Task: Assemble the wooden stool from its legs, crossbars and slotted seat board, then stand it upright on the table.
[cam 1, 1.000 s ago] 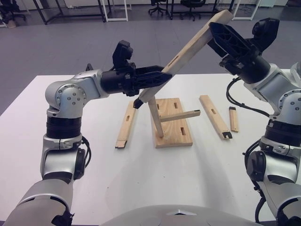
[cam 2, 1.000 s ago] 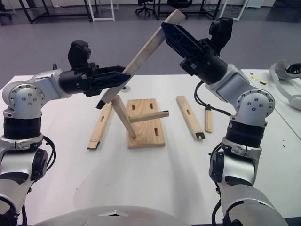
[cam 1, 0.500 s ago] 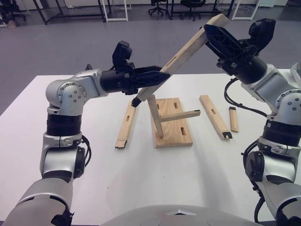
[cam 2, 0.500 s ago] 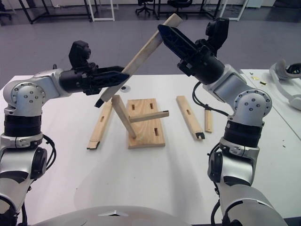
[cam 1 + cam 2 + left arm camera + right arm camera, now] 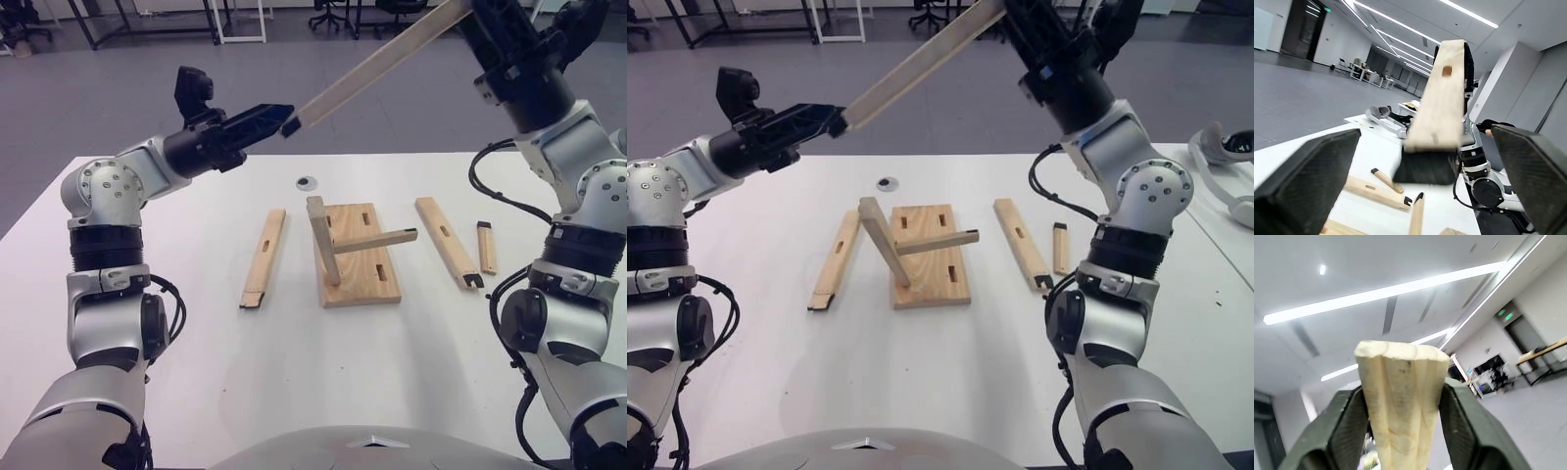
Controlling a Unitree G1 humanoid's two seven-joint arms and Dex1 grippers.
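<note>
**On the white table [image 5: 245,392], a part-built stool; above it, one leg held high**

At the centre of the frame, the flat, pale wooden seat board with rectangular slots [image 5: 377,284] lay on the table. A square-section wooden leg [image 5: 323,240] stood tilted in it, with a thin wooden crossbar [image 5: 382,238] jutting from its side towards the right.

Just left of the board lay a loose slotted wooden leg [image 5: 265,257]. To the right lay a second loose slotted leg [image 5: 446,240] and, beyond it, a short wooden crossbar with a dark tip [image 5: 487,247]. Farther back, a small dark round disc [image 5: 308,181] sat on the tabletop.

Above the far edge, a long pale wooden leg [image 5: 372,64] slanted from upper centre to the upper right corner. The right gripper [image 5: 490,29] had its fingers [image 5: 1344,431] clamped on the leg's upper end. The left gripper [image 5: 265,117], at upper left, met the lower end with its fingers [image 5: 1312,171] spread wide, and the leg's dark tip sat in the gap, clear of both.
</note>
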